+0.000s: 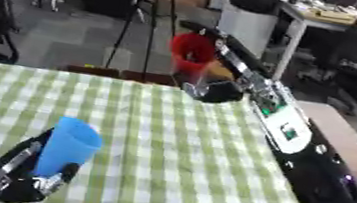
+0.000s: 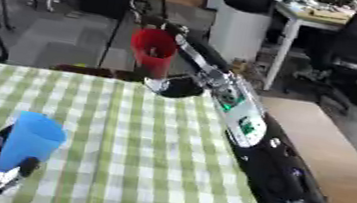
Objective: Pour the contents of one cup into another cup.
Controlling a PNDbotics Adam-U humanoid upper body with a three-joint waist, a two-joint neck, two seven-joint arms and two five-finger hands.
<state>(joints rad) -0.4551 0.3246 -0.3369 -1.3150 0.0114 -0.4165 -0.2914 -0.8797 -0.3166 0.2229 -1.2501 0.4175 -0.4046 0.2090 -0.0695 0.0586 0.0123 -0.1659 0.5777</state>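
Here the right hand is curled round the red cup, lifted over the far edge of the checked table; the left hand grips the blue cup near the front-left corner

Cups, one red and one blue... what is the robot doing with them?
The robot is holding one cup in each robot hand above a table with a green checked cloth. Its left robot hand grips the blue cup near the front left corner. Its right robot hand holds the red cup up at the far edge, with its mouth turned toward us. The cups are far apart, so no pouring has started yet.
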